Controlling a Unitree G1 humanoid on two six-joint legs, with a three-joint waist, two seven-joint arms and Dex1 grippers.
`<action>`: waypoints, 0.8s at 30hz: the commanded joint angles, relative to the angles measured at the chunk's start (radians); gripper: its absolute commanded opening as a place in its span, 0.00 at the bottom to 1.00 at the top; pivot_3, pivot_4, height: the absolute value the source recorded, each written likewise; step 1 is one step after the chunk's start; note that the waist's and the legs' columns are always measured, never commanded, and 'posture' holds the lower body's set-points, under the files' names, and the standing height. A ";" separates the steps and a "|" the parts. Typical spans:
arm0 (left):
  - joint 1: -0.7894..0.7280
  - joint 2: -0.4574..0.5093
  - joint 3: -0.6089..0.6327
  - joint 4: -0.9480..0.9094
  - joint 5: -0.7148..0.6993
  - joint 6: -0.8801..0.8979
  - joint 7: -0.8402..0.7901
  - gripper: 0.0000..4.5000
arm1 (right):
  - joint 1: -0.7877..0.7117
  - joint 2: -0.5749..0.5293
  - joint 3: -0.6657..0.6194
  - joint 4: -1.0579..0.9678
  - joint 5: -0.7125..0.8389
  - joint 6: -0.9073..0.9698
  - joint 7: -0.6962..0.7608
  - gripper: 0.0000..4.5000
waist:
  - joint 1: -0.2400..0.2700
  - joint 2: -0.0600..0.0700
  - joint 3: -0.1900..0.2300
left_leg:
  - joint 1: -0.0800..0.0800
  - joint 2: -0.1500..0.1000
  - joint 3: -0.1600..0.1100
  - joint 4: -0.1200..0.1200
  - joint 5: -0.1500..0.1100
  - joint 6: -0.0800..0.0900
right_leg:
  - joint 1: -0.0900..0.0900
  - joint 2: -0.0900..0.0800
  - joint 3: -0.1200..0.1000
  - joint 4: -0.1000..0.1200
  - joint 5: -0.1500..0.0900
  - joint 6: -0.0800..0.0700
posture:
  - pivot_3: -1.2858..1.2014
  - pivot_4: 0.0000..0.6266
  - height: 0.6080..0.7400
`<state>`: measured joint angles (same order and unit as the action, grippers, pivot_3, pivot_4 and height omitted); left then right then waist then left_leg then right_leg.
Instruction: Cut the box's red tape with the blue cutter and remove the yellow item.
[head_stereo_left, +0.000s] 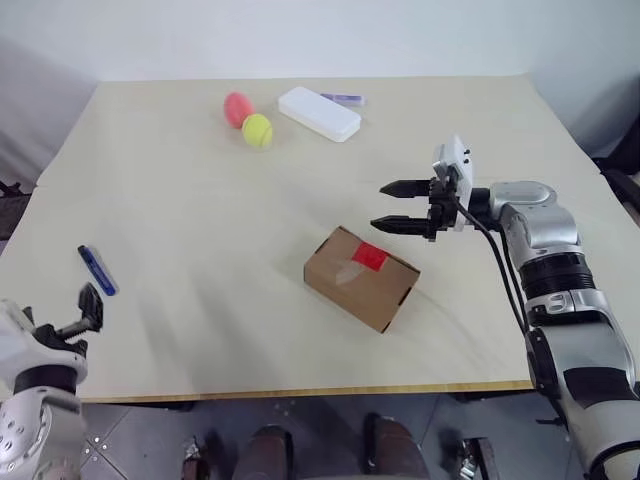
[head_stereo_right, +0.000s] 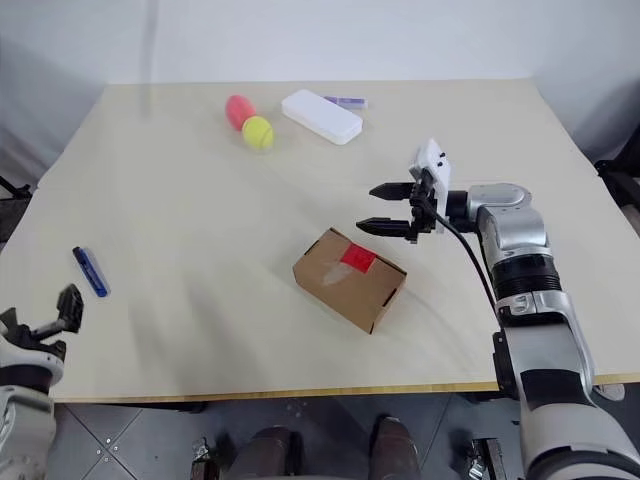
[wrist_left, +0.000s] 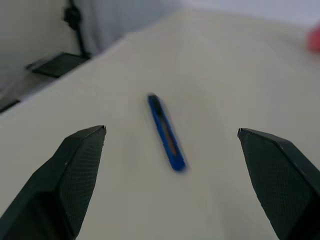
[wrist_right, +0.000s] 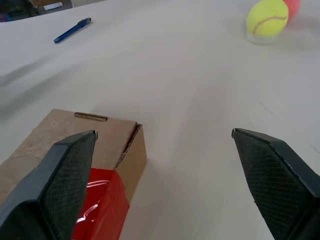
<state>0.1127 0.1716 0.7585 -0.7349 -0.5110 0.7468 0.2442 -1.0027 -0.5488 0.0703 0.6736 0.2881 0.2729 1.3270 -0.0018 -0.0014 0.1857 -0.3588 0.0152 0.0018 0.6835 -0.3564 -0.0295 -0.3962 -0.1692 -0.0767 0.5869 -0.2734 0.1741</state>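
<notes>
cutter lies free at the table's left edge, sealed box waits mid-table

your left gripper hovers just short of the blue cutter, its two fingers spread wide with nothing between them. the cutter lies flat and alone on the table, close to the left edge and pointing roughly along the gripper's line of approach. your right gripper hangs above the table just beside the box, fingers also parted and empty, aimed across toward the carton's far end. the box sits near the middle of the table, closed, with the red tape over its top seam; the yellow item is presumably still inside, since the flaps are shut.

the main risk, as it looks from here, is the cutter itself. it is slim and lies flush on the wood, so a closing pinch that lands high could skid it sideways, and the table edge is near on that side. a nudge outward may send it to the floor. come down square over its middle. a second risk is the box sliding when the blade drags on the tape, unless your right gripper steadies it first.

room is generous otherwise. the stretch between cutter and box is bare. the yellow-green ball, pink-red ball and white case sit together at the far side, well apart from both grippers.
</notes>
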 joint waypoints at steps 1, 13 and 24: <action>-0.074 0.024 -0.018 0.066 0.029 0.118 0.093 1.00 | 0.003 0.001 -0.022 -0.045 0.009 0.000 0.006 1.00 | 0.000 0.000 0.000 | 0.000 0.000 0.000 0.000 0.000 0.000 | 0.000 0.000 0.000 0.000 0.000 0.000 | 0.52 0.24 1.00; -0.397 0.114 -0.068 0.412 0.106 0.234 0.145 1.00 | 0.083 -0.014 -0.047 -0.181 0.032 0.068 -0.032 1.00 | -0.003 0.000 0.000 | 0.001 0.001 0.000 -0.001 -0.001 -0.002 | -0.001 0.001 -0.002 0.001 0.000 0.000 | 0.52 0.24 1.00; -0.425 0.112 -0.035 0.428 0.159 0.328 0.191 0.67 | 0.099 -0.022 -0.057 -0.207 0.029 0.091 -0.051 1.00 | -0.002 0.000 0.000 | 0.001 0.001 0.000 -0.001 -0.001 -0.002 | -0.001 0.001 -0.002 0.001 0.000 0.000 | 0.52 0.24 1.00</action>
<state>-0.3101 0.2781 0.7074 -0.2887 -0.3650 1.0581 0.4337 -0.9067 -0.5537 0.0366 0.5093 0.3014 0.3601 1.2753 -0.0036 -0.0018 0.1856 -0.3583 0.0159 0.0022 0.6825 -0.3573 -0.0314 -0.3975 -0.1684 -0.0782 0.5878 -0.2731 0.1746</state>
